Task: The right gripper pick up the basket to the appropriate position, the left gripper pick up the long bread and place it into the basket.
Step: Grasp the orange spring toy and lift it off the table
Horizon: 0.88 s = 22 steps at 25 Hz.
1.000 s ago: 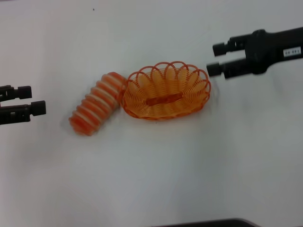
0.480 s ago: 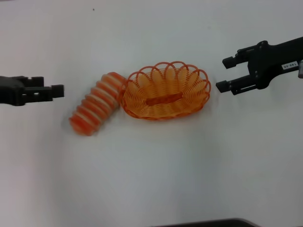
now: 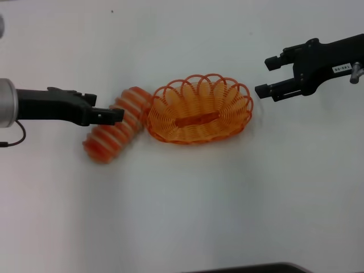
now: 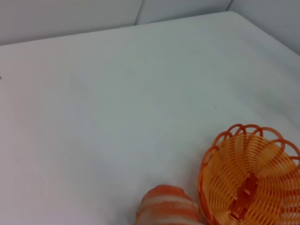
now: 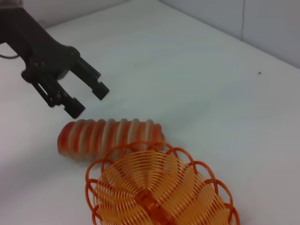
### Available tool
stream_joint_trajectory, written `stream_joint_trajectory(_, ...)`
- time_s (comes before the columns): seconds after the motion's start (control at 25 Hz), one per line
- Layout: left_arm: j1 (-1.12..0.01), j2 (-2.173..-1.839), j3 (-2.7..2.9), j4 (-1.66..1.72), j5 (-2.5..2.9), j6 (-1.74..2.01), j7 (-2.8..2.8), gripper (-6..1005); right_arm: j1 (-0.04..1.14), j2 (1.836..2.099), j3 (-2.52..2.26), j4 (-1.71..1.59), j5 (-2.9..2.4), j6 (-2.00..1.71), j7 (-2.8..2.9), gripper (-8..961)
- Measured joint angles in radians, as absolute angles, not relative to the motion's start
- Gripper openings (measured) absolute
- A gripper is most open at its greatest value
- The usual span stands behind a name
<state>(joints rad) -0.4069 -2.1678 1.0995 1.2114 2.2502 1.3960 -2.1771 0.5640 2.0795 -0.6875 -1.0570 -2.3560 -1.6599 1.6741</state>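
The orange wire basket [image 3: 228,103] sits empty on the white table, with the long bread [image 3: 108,139] lying slanted against its left end. My left gripper [image 3: 115,115] hovers over the middle of the bread. The right wrist view shows it [image 5: 88,100] open, just above the loaf [image 5: 108,136] and apart from it. My right gripper [image 3: 267,77] is open and empty, a short way right of the basket's right rim. The left wrist view shows one end of the bread [image 4: 168,207] and the basket [image 4: 262,159].
White table [image 3: 182,205] all around. A dark edge [image 3: 250,268] shows at the bottom of the head view. Pale wall panels [image 4: 140,9] stand behind the table's far edge.
My left gripper has moved right from the table's left side to above the bread. My right gripper has shifted slightly back and toward the basket. Bread and basket have not moved.
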Motion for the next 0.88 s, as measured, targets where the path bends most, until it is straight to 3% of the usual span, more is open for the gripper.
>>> stream_joint_trajectory(0.88,-0.423,-2.164,1.218,1.083,2.258,1.217,-2.169,841,0.566,2.083,-0.687,-1.062,-2.297,-1.669,1.689,775)
